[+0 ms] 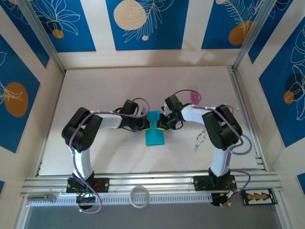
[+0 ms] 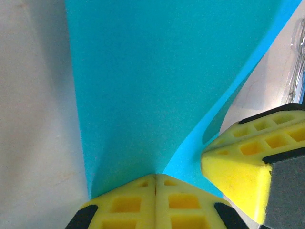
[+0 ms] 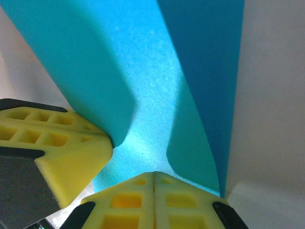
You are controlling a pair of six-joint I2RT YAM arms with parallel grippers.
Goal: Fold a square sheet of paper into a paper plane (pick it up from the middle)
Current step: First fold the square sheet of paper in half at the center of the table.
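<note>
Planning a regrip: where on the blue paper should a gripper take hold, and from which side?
Probably its raised middle, coming in level from a long side: the paper lifts off the table there, where left gripper and right gripper pinch it.

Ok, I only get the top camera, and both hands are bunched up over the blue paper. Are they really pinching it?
Observer: Yes, the left wrist camera shows the left hand shut tight on the edge of the blue paper.
Operator: And the other one?
Observer: The right wrist camera shows the right hand shut on it too.
Operator: Is the paper flat?
Observer: No, up close it bends along a line, one side darker.
</note>
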